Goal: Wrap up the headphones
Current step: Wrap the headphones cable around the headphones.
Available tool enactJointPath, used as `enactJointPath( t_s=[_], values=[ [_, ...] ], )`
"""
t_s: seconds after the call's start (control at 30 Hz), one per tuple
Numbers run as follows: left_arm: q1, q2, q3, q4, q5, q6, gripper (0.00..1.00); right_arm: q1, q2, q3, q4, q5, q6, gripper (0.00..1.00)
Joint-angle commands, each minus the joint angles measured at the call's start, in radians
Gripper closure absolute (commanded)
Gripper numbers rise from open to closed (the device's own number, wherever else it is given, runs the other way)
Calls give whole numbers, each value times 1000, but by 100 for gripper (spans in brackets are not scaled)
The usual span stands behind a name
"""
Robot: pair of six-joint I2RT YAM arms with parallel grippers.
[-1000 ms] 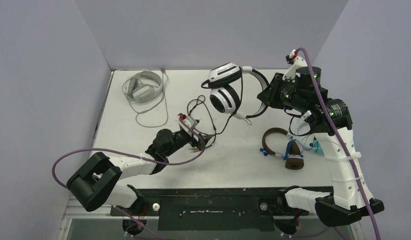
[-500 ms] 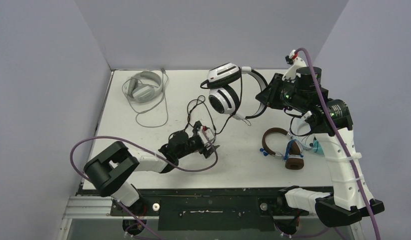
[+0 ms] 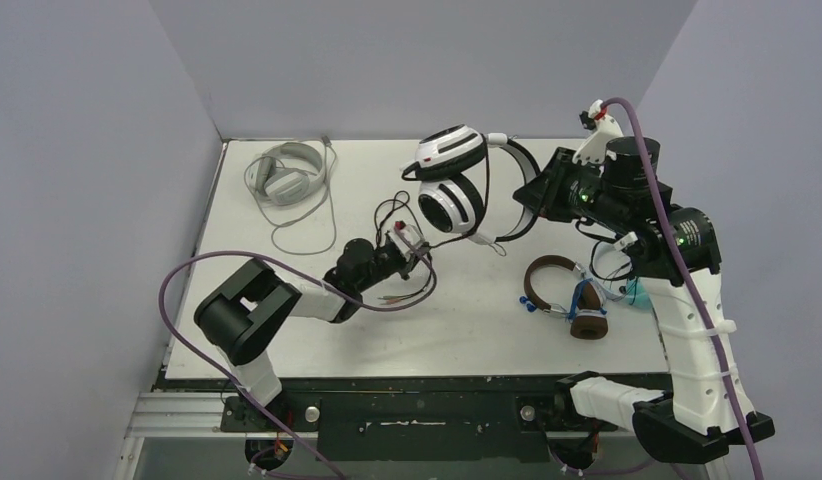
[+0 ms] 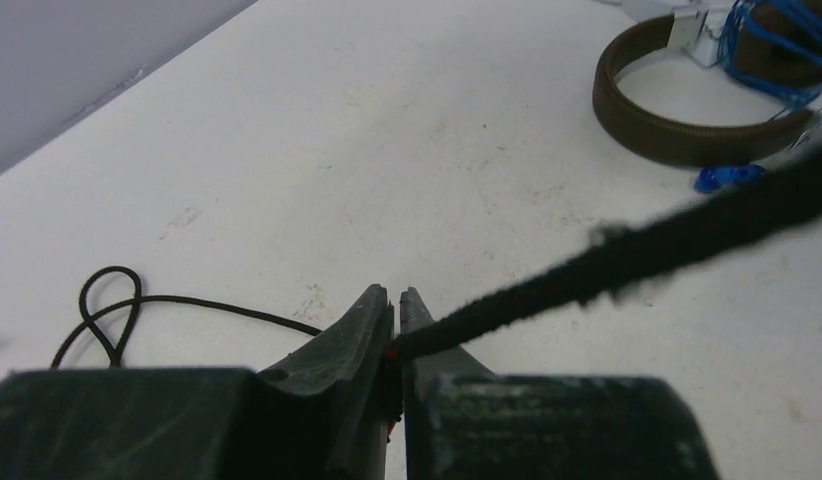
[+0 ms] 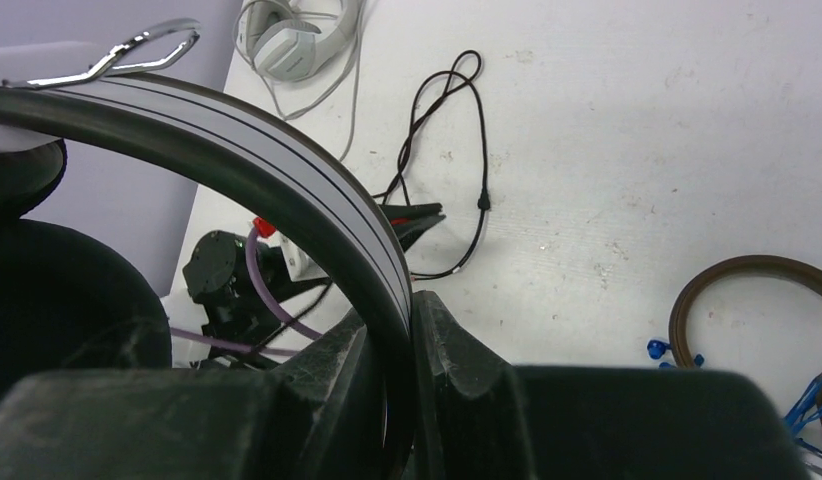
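The black-and-white headphones (image 3: pixel 449 185) hang in the air above the table's middle. My right gripper (image 3: pixel 532 200) is shut on their striped headband (image 5: pixel 287 170), which runs down between the jaws of that gripper (image 5: pixel 402 305). Their black cable (image 3: pixel 392 215) drops from the ear cups to the table and loops there (image 5: pixel 457 110). Low over the table, my left gripper (image 3: pixel 412 248) is shut on this cable (image 4: pixel 627 245), which leaves the closed tips (image 4: pixel 397 300) slanting up to the right.
Brown headphones (image 3: pixel 562 290) with a blue cable lie near the right arm, also seen in the left wrist view (image 4: pixel 677 130). Pale grey headphones (image 3: pixel 285 175) with a grey cable lie at the back left. Something teal (image 3: pixel 635 292) shows behind the right arm.
My left gripper has swung in toward the table's middle and closed on the black cable. The right arm has shifted slightly right, still holding the headband.
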Motion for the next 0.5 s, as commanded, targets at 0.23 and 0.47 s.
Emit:
enactJointPath(
  t_s=[0.23,0.47],
  values=[
    [234,49,-32,336,266,-339,100,9,-96,-54,17,-283,-69,100],
    [289,75,69,324,342,-412,95,38,-173,-264,77,-438,-108,100]
  ],
)
